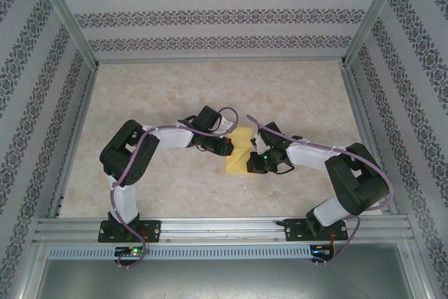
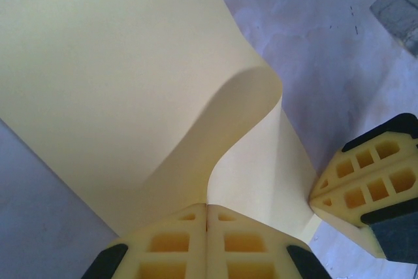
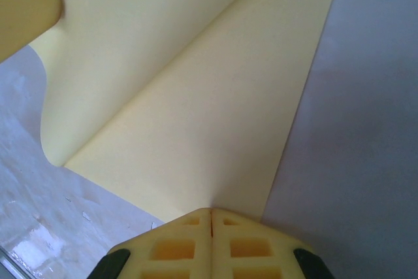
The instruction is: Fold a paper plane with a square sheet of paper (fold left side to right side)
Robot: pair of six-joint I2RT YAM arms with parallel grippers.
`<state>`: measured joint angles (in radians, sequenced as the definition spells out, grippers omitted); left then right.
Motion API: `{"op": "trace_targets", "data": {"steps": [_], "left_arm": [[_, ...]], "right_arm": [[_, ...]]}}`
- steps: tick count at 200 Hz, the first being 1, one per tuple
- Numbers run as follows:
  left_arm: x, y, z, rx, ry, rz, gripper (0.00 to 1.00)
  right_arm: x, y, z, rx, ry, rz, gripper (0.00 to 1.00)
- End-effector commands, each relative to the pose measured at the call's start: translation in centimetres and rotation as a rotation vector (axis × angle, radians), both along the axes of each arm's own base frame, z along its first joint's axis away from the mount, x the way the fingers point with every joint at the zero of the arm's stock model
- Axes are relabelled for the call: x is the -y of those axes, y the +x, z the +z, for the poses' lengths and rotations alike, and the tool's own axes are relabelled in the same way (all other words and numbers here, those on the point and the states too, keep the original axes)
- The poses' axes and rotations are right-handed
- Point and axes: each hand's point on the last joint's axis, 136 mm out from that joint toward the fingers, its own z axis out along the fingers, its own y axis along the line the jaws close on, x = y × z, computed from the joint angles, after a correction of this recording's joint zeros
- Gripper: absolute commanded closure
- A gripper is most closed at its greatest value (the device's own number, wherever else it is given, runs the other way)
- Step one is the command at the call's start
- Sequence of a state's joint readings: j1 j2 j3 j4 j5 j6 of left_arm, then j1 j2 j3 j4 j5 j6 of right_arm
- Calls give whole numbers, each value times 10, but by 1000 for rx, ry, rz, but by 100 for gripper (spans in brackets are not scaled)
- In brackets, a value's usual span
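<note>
Two closed jaw pairs pinch the square sheet of paper: left gripper on an edge that curls over just ahead of its jaws, right gripper on a corner. We judge the first fold half-made, uncreased. Marbled table beneath; only the grippers crowd each other.

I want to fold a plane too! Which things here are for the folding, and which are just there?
For the job: the square sheet of paper; the left gripper and the right gripper, both shut on it.
Just there: the marbled table; the patterned walls; the metal rail in front.
</note>
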<state>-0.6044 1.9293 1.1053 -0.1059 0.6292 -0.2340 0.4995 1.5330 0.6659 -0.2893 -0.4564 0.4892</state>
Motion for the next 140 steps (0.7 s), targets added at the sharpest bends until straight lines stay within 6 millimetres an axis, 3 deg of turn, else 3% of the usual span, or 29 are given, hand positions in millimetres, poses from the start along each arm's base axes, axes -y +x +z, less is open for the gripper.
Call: {"op": "trace_targets", "data": {"steps": [1,140], "left_arm": [[0,1,-3,-10,2,-24,100],[-7,3,-20,-10,59,-10,100]], "right_arm": [[17,-5,-15,-30,-93,-8,100],[12,-4,-8,-27,-54,-11,100]]}}
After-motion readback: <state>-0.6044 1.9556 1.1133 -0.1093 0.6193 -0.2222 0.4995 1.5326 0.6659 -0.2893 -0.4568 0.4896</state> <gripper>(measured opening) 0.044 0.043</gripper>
